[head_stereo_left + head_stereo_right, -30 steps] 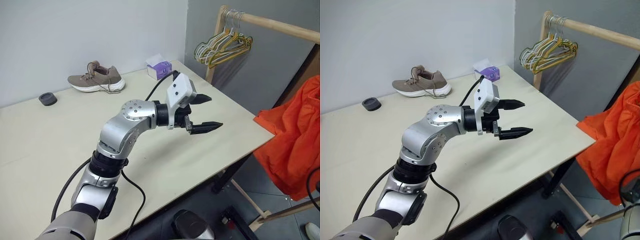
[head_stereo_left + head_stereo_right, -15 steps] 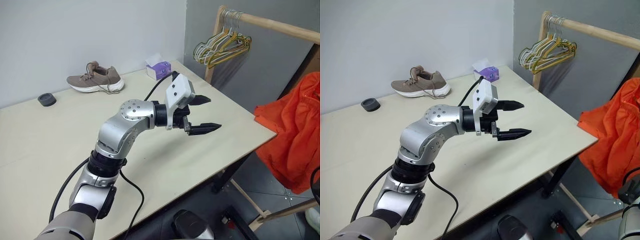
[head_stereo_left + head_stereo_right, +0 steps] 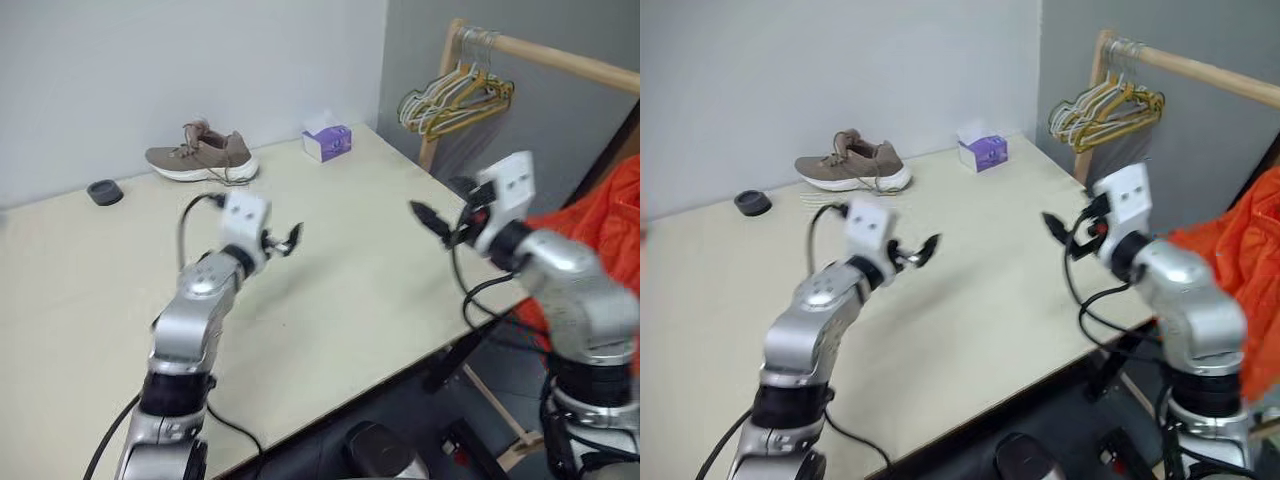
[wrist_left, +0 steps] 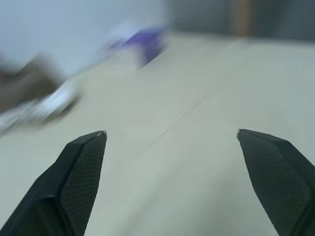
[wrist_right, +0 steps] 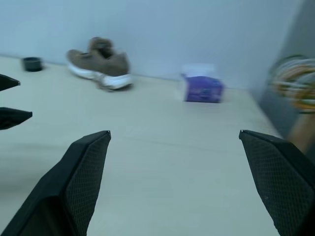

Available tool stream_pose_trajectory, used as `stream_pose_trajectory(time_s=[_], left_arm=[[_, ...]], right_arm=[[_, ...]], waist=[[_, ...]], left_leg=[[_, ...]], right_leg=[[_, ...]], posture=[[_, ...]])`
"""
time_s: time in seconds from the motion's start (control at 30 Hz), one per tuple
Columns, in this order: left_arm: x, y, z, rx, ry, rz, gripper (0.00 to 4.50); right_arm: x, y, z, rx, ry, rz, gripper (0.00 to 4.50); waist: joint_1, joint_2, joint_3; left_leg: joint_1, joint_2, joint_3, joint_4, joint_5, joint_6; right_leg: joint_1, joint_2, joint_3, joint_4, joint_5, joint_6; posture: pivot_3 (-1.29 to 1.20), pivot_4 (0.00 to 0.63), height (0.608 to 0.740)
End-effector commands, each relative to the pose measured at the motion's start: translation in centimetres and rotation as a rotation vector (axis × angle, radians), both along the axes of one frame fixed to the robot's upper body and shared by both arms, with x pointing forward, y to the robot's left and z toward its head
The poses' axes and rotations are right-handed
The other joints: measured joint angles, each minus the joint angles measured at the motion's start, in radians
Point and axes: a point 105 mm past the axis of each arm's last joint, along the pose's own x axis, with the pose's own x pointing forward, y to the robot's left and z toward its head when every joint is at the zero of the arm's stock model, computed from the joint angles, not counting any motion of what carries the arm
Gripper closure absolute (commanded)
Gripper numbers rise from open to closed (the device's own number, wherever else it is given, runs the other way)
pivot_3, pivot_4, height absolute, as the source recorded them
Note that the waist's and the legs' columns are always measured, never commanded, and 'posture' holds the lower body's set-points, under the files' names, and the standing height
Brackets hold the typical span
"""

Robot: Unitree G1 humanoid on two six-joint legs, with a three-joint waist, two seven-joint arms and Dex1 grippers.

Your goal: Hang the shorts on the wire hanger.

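Left gripper [image 3: 290,240] and right gripper [image 3: 428,222], both spread wide, empty, held level above the pale beige table [image 3: 340,290]; bright orange shorts [image 3: 612,220] beyond its right edge.

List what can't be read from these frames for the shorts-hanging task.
- The shorts: head views, cut off by the picture's edge and partly behind the right arm.
- The wire hanger: can't single it out among the bunched hangers on the rail.
- Left wrist view: shoe and purple box blurred.

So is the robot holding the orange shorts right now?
No, both the left gripper and the right gripper are open with nothing between them, and the shorts hang off past the table's edge.
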Motion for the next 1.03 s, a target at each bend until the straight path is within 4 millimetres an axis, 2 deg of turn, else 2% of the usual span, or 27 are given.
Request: stream_pose_trajectory(time_s=[0.03, 0.13, 0.2, 0.3, 0.43, 0.6, 1.03], left_arm=[[-2.5, 4.7, -0.6, 0.042, -0.039, 0.221, 0.00], [-4.8, 7.4, -2.6, 0.014, -0.015, 0.343, 0.00], [-5.7, 8.4, -2.8, -0.009, -0.027, 0.383, 0.00], [-5.9, 8.5, -2.0, -0.047, -0.071, 0.385, 0.00], [-5.5, 8.4, -0.9, -0.075, -0.106, 0.363, 0.00], [-4.8, 8.3, 0.2, -0.090, -0.140, 0.333, 0.00], [-4.5, 7.3, 1.4, -0.099, -0.189, 0.286, 0.00]], right_arm=[[0.8, 1.7, -2.4, 0.019, -0.017, 0.039, 0.04], [1.3, 2.7, -5.2, 0.036, 0.015, 0.060, 0.04], [1.6, 3.3, -6.3, 0.050, 0.017, 0.063, 0.04], [1.9, 3.8, -6.8, 0.059, 0.010, 0.085, 0.04], [2.6, 3.6, -6.8, 0.069, -0.003, 0.068, 0.04], [2.8, 2.8, -7.0, 0.084, -0.010, 0.026, 0.04], [2.9, 1.7, -7.9, 0.123, 0.031, -0.070, 0.04]], waist=[[0.045, -0.004, -0.002], [0.129, -0.008, -0.001], [0.185, -0.009, -0.002], [0.272, -0.009, -0.002], [0.342, -0.009, -0.002], [0.378, -0.009, -0.003], [0.399, -0.009, -0.004]], left_leg=[[0.000, 0.000, 0.000, 0.000, 0.000, 0.000], [-0.002, 0.000, -0.001, 0.001, -0.001, -0.003], [-0.003, 0.001, -0.001, 0.002, -0.003, -0.005], [-0.004, 0.000, -0.001, 0.002, -0.004, -0.006], [-0.004, 0.000, 0.000, 0.003, -0.004, -0.006], [-0.004, 0.001, 0.001, 0.003, -0.004, -0.006], [-0.003, 0.001, 0.003, 0.003, -0.004, -0.006]], right_leg=[[0.000, 0.000, 0.000, 0.000, 0.000, 0.000], [-0.001, 0.000, -0.001, 0.000, 0.000, 0.000], [-0.002, 0.000, -0.002, -0.001, 0.000, 0.000], [-0.002, 0.000, -0.003, -0.001, 0.000, 0.000], [-0.002, 0.000, -0.003, -0.001, 0.003, -0.004], [-0.002, 0.000, -0.003, -0.001, 0.004, -0.008], [-0.003, 0.001, -0.002, 0.000, 0.005, -0.009]], posture=[[-0.19, 0.000, 0.740], [-0.11, 0.000, 0.740], [-0.08, 0.000, 0.740], [-0.05, 0.000, 0.740], [-0.04, 0.000, 0.740], [-0.03, 0.000, 0.740], [-0.01, 0.000, 0.740]])
